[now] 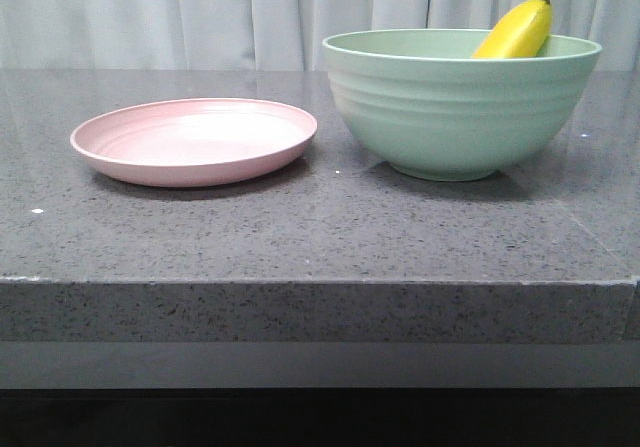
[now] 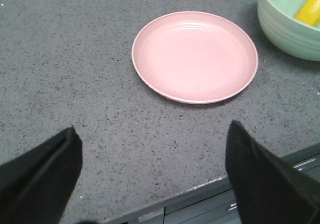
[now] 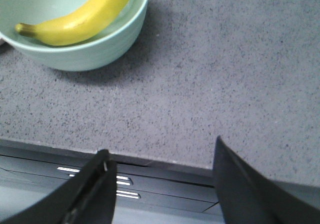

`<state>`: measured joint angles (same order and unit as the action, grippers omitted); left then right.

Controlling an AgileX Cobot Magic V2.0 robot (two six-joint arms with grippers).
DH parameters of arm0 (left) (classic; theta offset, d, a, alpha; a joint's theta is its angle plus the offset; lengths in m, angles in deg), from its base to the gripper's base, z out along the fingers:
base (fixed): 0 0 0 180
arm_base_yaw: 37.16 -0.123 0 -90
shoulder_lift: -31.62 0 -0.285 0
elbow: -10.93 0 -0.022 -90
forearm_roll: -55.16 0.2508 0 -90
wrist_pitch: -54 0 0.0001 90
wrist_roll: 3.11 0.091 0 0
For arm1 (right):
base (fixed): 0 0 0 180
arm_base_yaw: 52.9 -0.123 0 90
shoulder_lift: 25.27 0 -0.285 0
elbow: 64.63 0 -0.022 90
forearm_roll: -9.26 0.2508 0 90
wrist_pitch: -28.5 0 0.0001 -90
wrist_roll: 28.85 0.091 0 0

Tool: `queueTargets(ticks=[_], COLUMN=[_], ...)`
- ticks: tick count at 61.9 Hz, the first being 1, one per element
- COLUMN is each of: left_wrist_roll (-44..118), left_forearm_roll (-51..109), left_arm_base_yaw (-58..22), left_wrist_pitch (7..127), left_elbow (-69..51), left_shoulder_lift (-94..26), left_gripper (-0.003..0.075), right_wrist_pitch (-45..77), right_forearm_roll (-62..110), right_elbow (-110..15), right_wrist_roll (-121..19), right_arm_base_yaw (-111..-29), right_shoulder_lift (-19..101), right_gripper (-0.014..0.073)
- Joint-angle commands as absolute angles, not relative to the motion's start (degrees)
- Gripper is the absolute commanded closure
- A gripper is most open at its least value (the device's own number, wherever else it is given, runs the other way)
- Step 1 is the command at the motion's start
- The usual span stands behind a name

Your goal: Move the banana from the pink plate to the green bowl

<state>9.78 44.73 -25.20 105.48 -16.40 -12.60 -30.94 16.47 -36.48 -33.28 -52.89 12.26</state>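
Note:
The yellow banana point(image 1: 517, 30) lies inside the mint-green bowl point(image 1: 460, 107) at the right of the counter, its dark end sticking up over the far rim. It also shows in the right wrist view point(image 3: 80, 18) and the left wrist view point(image 2: 310, 8). The pink plate point(image 1: 195, 139) sits empty to the bowl's left, and is also seen in the left wrist view point(image 2: 195, 56). My left gripper point(image 2: 152, 149) is open and empty over the counter's front edge, near the plate. My right gripper point(image 3: 162, 166) is open and empty at the front edge, near the bowl point(image 3: 100, 38). Neither gripper shows in the front view.
The grey speckled stone counter point(image 1: 320, 227) ends in a front edge with dark drawer fronts point(image 3: 150, 184) below it. Pale curtains point(image 1: 200, 12) hang behind the counter.

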Motion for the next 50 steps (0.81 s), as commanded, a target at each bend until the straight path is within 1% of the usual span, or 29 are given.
queueTargets(ticks=[1,4,7,10,14,16,17,25,26,30,33,50], left_wrist_roll=[9.0,9.0,9.0,9.0,9.0,9.0,9.0,9.0,9.0,9.0,9.0,9.0], left_forearm_roll=[44.1,44.1,44.1,44.1,44.1,44.1,44.1,44.1,44.1,44.1,44.1,44.0], left_arm_base_yaw=[-25.3,-25.3,-25.3,-25.3,-25.3,-25.3,-25.3,-25.3,-25.3,-25.3,-25.3,-25.3], left_wrist_pitch=[100.0,99.3,98.8,98.3,97.9,97.8,97.5,96.2,96.0,94.5,94.1,93.5], left_elbow=[-16.9,-17.7,-18.4,-19.0,-19.6,-19.8,-20.1,-21.4,-21.5,-22.4,-22.8,-23.5], left_shoulder_lift=[-10.2,-9.3,-8.6,-8.1,-8.0,-8.0,-8.0,-8.0,-8.0,-8.0,-8.0,-8.0], left_gripper=[0.0156,0.0167,0.0196,0.0251,0.0346,0.0386,0.0417,0.0589,0.0615,0.0695,0.0738,0.0741], right_wrist_pitch=[-26.3,-26.1,-26.1,-26.3,-26.3,-26.4,-26.4,-26.4,-26.5,-26.5,-26.5,-28.6], right_forearm_roll=[16.9,16.9,16.9,16.9,16.9,16.9,16.9,16.9,16.9,16.9,16.9,16.9], right_elbow=[-35.5,-34.7,-34.2,-33.9,-33.8,-33.8,-33.8,-33.8,-33.8,-33.8,-33.8,-33.6], right_wrist_roll=[-33.2,-33.2,-33.2,-33.2,-33.2,-33.2,-33.2,-33.2,-33.2,-33.2,-33.2,-33.2], right_arm_base_yaw=[-52.6,-52.6,-52.6,-52.6,-52.6,-52.6,-52.6,-52.6,-52.6,-52.6,-52.6,-52.6], right_shoulder_lift=[9.6,8.2,7.1,6.3,6.0,5.9,5.9,5.9,5.9,5.9,5.9,5.9], right_gripper=[0.0148,0.0158,0.0182,0.0238,0.0301,0.0360,0.0379,0.0531,0.0562,0.0622,0.0660,0.0662])
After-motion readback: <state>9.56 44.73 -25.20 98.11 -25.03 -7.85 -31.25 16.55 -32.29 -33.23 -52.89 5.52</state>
